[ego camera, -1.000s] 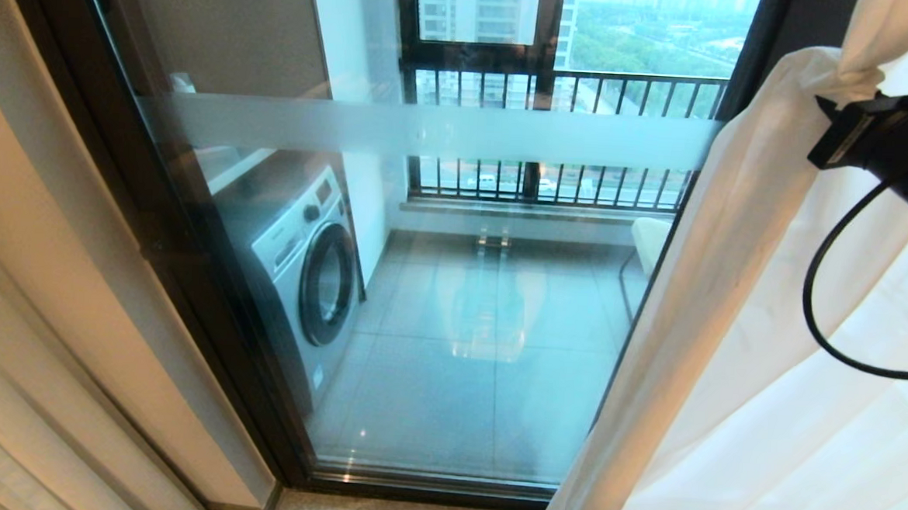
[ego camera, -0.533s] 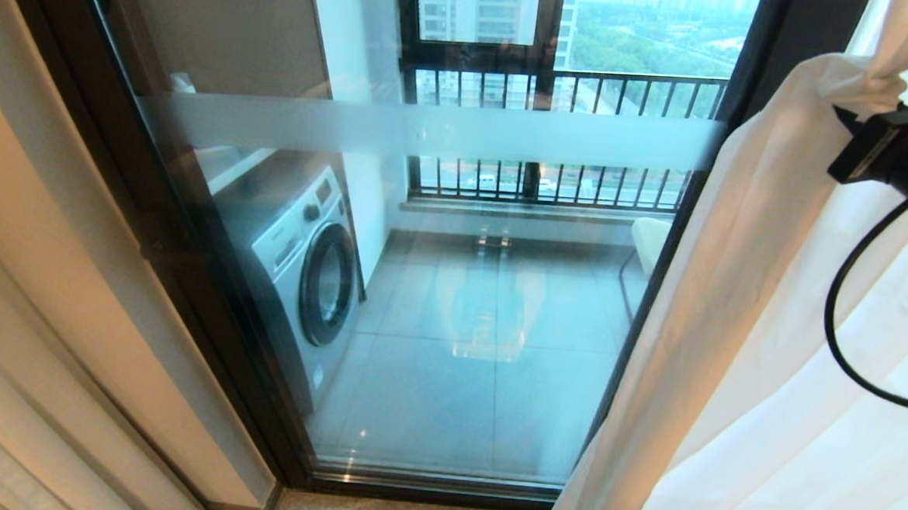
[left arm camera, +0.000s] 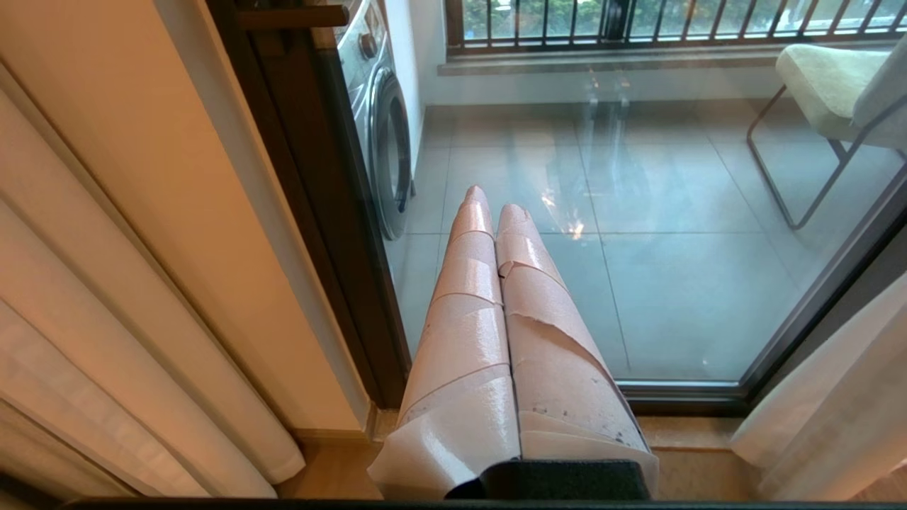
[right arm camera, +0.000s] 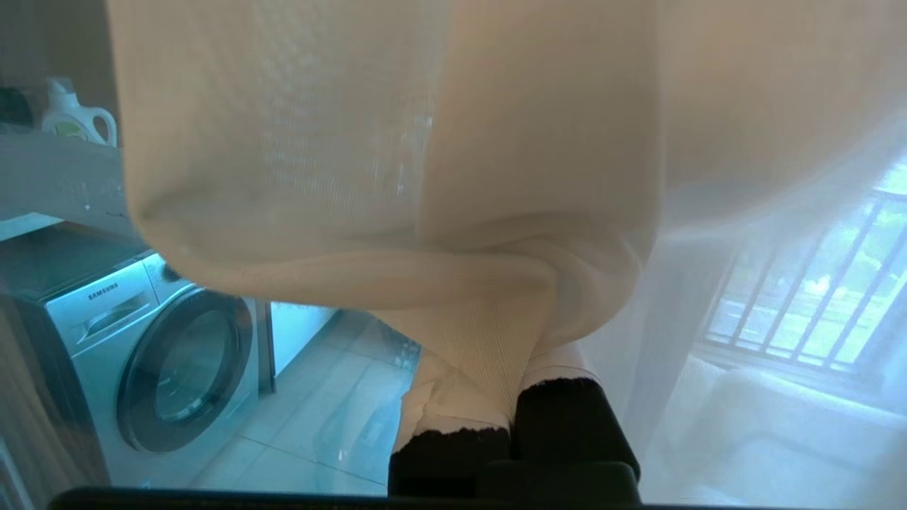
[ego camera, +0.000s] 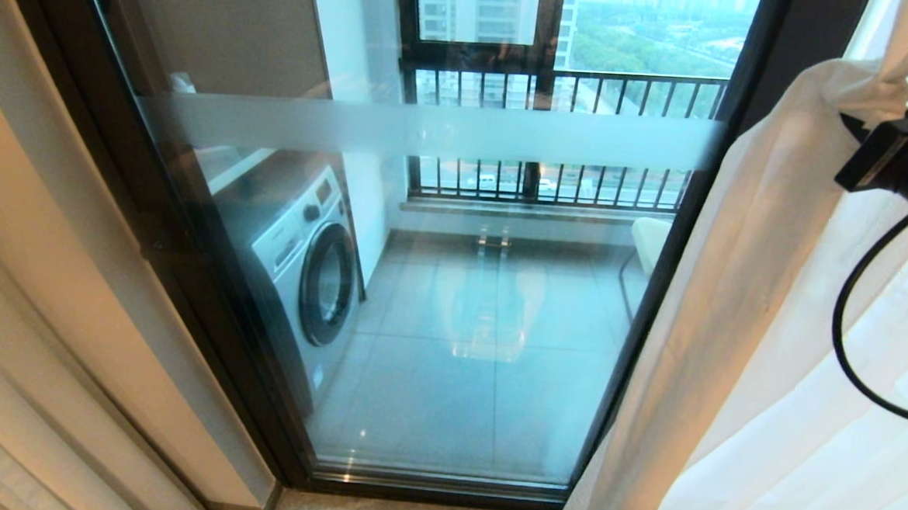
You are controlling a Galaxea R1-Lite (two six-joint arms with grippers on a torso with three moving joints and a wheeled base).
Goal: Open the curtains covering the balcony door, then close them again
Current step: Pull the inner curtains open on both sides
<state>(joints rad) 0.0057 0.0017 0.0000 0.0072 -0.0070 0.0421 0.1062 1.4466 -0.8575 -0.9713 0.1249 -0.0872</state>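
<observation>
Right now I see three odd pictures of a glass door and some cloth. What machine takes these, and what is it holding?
They come from a two-armed robot on wheels. One picture is from a camera on its head, looking down at the balcony door, a glass sliding panel in a dark frame. Behind the glass stand a washing machine and a chair.

The other two pictures come from small cameras on its wrists, looking along the fingers. The left gripper has its tape-wrapped fingers shut on nothing and points at the glass, idle. The right gripper is pinching a bunched fold of the sheer white curtains; in the head picture its black arm shows at the right edge, with the cloth gathered at it.

The curtains are drawn off to the right, so most of the door is uncovered.
</observation>
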